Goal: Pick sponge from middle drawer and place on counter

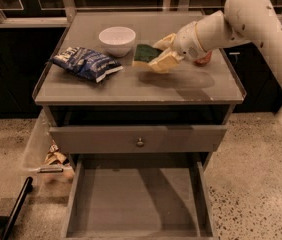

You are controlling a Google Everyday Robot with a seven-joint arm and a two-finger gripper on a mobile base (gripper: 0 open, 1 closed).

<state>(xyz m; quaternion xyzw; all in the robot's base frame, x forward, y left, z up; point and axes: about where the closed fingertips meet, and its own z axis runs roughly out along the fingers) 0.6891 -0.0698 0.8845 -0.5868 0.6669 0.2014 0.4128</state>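
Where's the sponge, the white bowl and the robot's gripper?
sponge (142, 52): camera view, its green face.
white bowl (117, 48): camera view, its front wall.
gripper (155, 55): camera view, between its fingertips, over the counter (131, 86), gripping the sponge.

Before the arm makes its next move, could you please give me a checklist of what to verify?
1. Grip: ok; the gripper is shut on the sponge.
2. Sponge out of the middle drawer: ok.
3. Gripper and sponge over the counter: ok.
4. Gap between sponge and white bowl: cannot tell; they look very close.
5. Snack bag out of the way: ok; it lies well apart from the sponge.
6. Sponge resting on the counter: cannot tell.
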